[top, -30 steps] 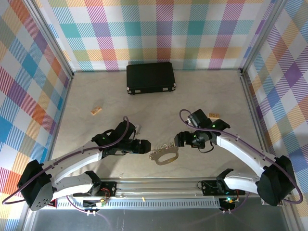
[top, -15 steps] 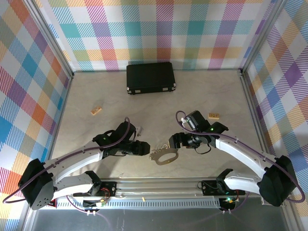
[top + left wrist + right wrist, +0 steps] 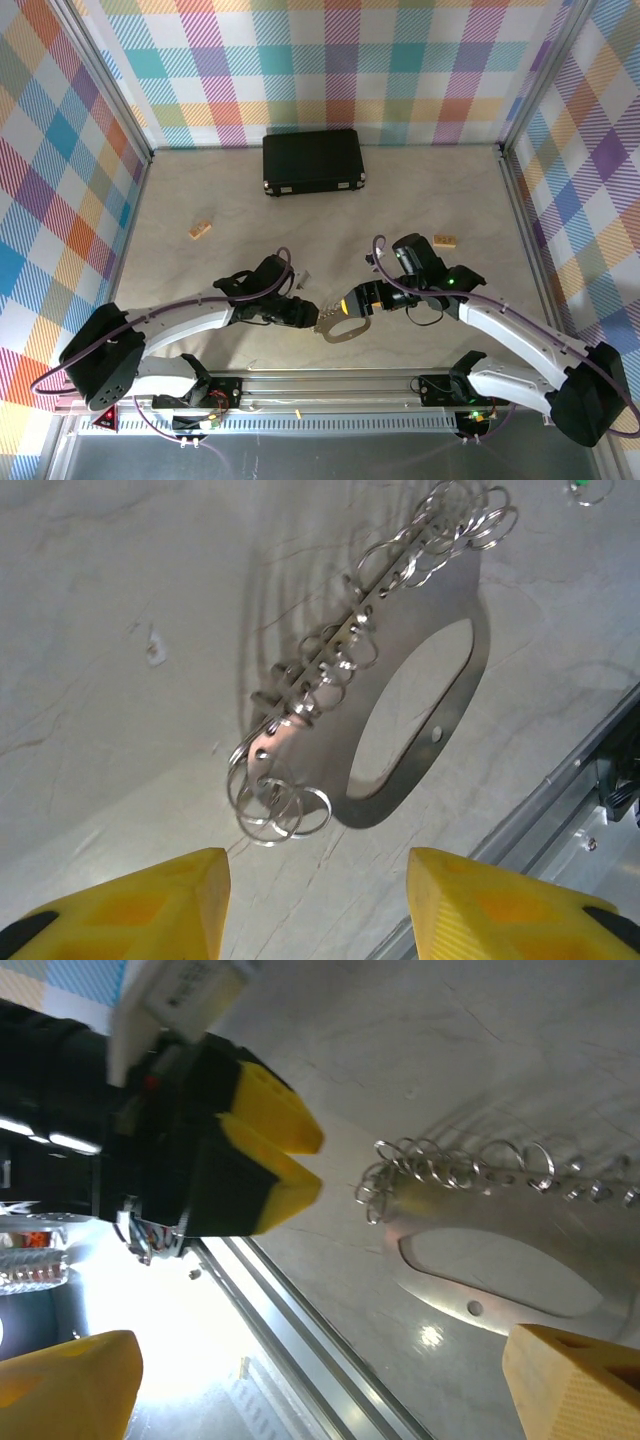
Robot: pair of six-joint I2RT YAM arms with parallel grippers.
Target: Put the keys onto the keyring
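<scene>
While flat, keyring (image 3: pixel 430 595), long axis left-to-right.

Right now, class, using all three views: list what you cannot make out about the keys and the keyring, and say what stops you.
- The keys: none can be seen in any view, so their shape is unreadable.
- The keyring: top view, its left end is covered by the left gripper, and its small rings are too small to count.
- The keyring's far end: right wrist view, cut off by the right edge.
</scene>
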